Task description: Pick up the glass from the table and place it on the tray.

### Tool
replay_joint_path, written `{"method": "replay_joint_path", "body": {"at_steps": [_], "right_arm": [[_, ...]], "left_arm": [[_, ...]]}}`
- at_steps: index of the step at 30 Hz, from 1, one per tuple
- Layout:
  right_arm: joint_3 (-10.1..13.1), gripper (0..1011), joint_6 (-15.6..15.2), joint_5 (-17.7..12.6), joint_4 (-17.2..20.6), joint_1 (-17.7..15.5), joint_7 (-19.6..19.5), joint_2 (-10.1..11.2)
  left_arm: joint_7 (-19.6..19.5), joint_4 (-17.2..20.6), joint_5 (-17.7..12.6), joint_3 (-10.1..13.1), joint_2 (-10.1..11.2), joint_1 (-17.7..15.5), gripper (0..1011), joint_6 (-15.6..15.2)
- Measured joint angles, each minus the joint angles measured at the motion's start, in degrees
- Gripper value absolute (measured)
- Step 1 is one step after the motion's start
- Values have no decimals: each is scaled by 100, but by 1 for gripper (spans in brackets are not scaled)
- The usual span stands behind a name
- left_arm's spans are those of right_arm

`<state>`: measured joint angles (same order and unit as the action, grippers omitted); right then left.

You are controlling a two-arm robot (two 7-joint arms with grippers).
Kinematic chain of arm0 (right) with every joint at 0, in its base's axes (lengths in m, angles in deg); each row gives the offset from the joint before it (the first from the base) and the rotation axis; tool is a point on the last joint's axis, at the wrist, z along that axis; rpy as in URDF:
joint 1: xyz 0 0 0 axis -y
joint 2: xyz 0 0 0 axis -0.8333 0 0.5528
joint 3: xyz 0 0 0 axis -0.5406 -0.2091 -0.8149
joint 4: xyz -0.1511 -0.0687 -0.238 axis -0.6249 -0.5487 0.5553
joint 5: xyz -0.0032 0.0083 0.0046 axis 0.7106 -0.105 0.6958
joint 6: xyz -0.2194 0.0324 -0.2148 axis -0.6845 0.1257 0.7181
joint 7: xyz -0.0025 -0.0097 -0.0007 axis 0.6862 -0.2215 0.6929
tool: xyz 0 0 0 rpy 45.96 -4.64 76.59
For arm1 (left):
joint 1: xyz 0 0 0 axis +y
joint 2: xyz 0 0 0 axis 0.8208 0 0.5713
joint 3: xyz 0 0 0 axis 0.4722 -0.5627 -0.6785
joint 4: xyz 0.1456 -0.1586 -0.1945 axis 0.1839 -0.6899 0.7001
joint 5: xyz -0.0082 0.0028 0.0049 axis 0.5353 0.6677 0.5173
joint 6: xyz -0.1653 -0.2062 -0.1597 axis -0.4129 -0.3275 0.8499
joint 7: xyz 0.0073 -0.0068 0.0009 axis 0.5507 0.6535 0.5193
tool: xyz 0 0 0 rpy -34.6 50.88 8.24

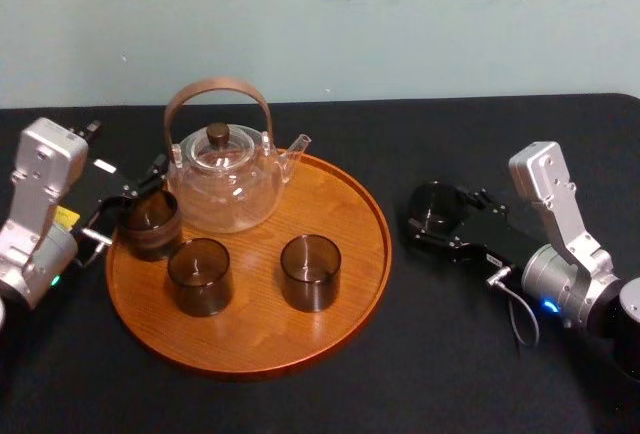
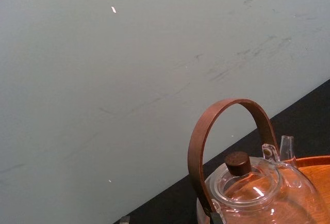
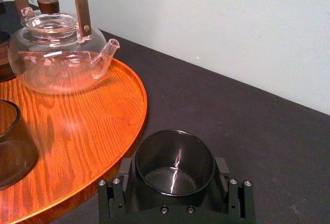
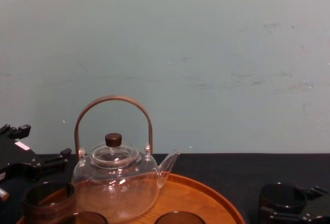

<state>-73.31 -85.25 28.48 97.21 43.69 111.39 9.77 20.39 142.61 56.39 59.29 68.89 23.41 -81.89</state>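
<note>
The table (image 1: 450, 354) is matte black. On it, the right pincer (image 1: 430, 216) has a dark glass (image 3: 174, 159) between its open jaws, not gripped. The glass stands upright on the table, just beside the tray (image 1: 335, 204) but outside its rim. The head view gives pincer and glass as one dark mass. The right wrist view looks down into the glass to its bottom and shows a finger (image 3: 126, 168) beside its wall. The chest view shows it from the side, low on the table.

The round wooden tray lies to this pincer's left. It holds four things. Nearest the robot stand a second glass (image 1: 199, 276) and a third glass (image 1: 310, 272), both upright and apart — the third is the closer to the right pincer. A fourth glass (image 1: 150, 222) stands at the tray's far-left rim, where the left pincer (image 1: 130, 204) sits close against it. That pincer is open and does not grip.

Farther back on the tray stands a clear teapot (image 1: 225, 179) with a dark knob, a brown hoop handle and its spout toward the right pincer. The left wrist view shows this handle and lid from close by, against the pale wall (image 4: 206, 53).
</note>
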Motion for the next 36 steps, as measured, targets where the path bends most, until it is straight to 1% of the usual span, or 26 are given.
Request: {"method": "replay_joint_path", "body": {"at_steps": [11,30,33,34,36], "right_arm": [[-64,1002,84,23,-275,193,29,-95],[-56,1002,78,23,-239,166,24,-81],[-54,960,76,22,-236,164,24,-80],[-53,928,76,21,-235,164,24,-79],[-53,911,75,21,-234,163,25,-78]], "left_arm": [[0,0,0,0,0,0,1001,0],[0,0,0,0,0,0,1001,0],[0,0,0,0,0,0,1002,0],[0,0,0,0,0,0,1001,0],[0,0,0,0,0,0,1001,0]]}}
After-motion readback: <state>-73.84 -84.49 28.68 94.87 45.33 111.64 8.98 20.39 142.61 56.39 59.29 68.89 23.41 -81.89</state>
